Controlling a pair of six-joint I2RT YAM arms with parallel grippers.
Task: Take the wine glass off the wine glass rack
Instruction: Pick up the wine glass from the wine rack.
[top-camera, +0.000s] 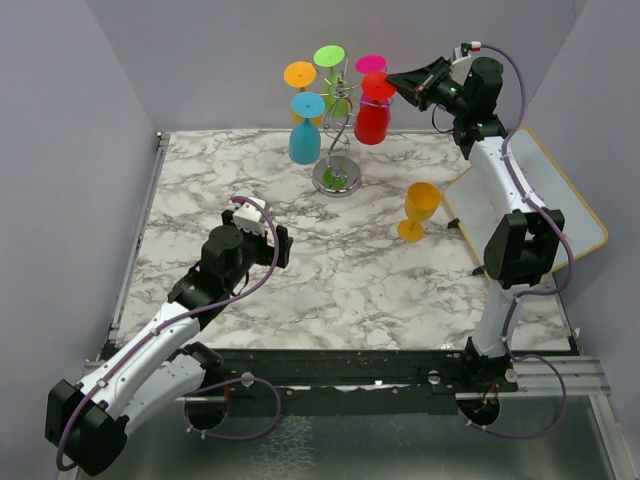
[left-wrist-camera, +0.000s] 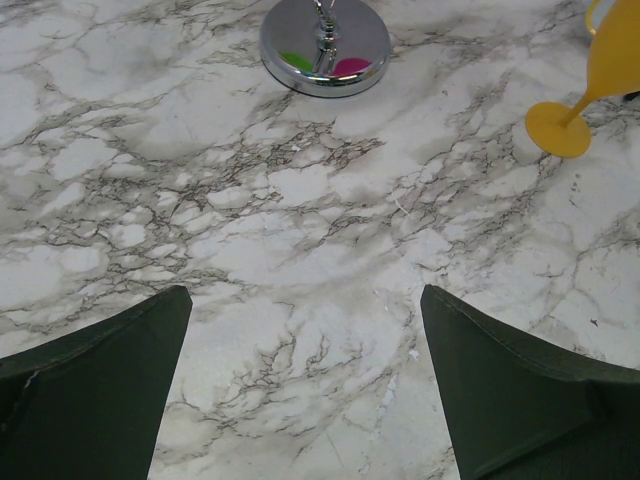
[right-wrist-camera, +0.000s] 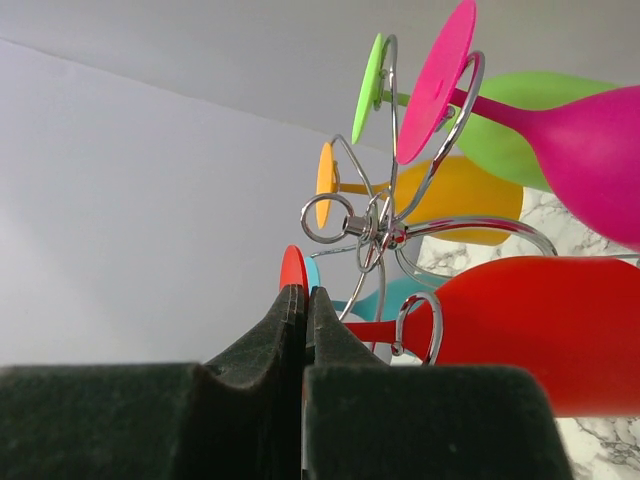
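The wine glass rack (top-camera: 338, 177) stands at the back of the marble table, its scroll arms (right-wrist-camera: 370, 228) hung with several coloured glasses upside down. A red wine glass (top-camera: 371, 120) hangs on the rack's right side, its stem through a wire loop. My right gripper (top-camera: 400, 82) is raised beside the rack top and shut on the red wine glass (right-wrist-camera: 540, 330) by its round foot (right-wrist-camera: 293, 270), which shows just above the closed fingertips of the right gripper (right-wrist-camera: 304, 292). My left gripper (top-camera: 275, 238) rests low over the table, open and empty (left-wrist-camera: 305, 300), facing the rack's shiny base (left-wrist-camera: 325, 45).
A yellow-orange glass (top-camera: 418, 212) stands upright on the table right of the rack, also seen from the left wrist (left-wrist-camera: 590, 90). A white board (top-camera: 545, 195) lies tilted at the table's right edge. Grey walls close in the back and sides.
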